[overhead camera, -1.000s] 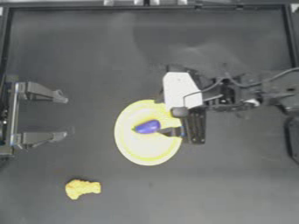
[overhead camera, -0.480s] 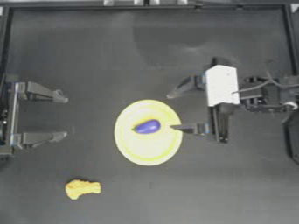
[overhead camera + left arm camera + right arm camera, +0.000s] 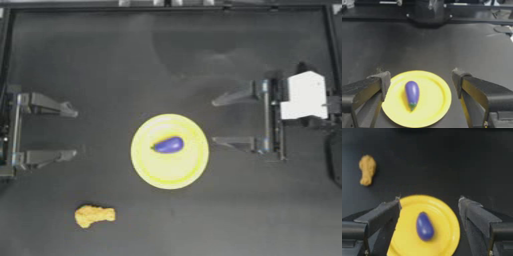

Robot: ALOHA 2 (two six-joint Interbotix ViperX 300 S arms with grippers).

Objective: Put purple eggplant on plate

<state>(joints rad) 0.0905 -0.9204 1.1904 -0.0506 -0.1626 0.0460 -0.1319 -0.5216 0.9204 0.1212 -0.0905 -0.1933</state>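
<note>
Eggplant (image 3: pixel 167 145) lies on plate (image 3: pixel 169 177). Right tool (image 3: pixel 224 121) is released, empty; we advise retreating level, clear of the rim.

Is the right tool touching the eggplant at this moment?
No. In the top view the right tool sits open beside the plate, apart from the purple eggplant lying on it.

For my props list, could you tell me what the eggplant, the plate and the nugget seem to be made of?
The eggplant looks like glossy moulded plastic: a smooth blue-purple skin with a highlight. The plate seems plastic too, with a uniform yellow, smooth, slightly shiny surface; melamine is possible. The nugget has a lumpy, matte orange-tan surface, perhaps rubber or soft plastic; I cannot tell which.
</note>
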